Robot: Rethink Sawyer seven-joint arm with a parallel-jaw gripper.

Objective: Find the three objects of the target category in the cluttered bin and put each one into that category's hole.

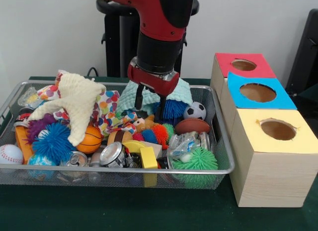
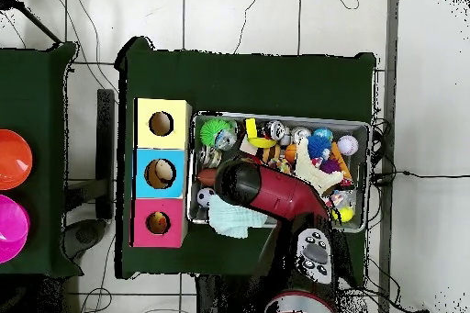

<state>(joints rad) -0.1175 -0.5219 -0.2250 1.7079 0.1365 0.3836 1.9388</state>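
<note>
Wire-mesh bin [image 1: 218, 169] is packed: baseball [image 1: 10, 154] at 9 o'clock, basketball [image 1: 91, 139] left of centre, soccer ball [image 1: 195, 111] and football [image 1: 192, 125] toward 2 o'clock. Target category not evident; balls are my guess. Gripper [image 1: 150, 108] sits low at centre-rear, fingers spread, pinching nothing visible. Judgement: straddle one item only, clear of the cloth [image 1: 79, 104]. Boxes [image 1: 271, 156] stand at 3 o'clock.

- Wire bin [image 2: 363, 126] on dark green table [image 2: 248, 75], packed with mixed toys.
- Red arm [image 2: 275, 195] reaches over the bin; gripper hidden beneath it.
- Left of bin: boxes topped yellow [image 2: 147, 110], blue [image 2: 145, 161], red [image 2: 145, 234], one hole each.
- Green spiky ball [image 2: 217, 131] in bin corner beside yellow box.
</note>
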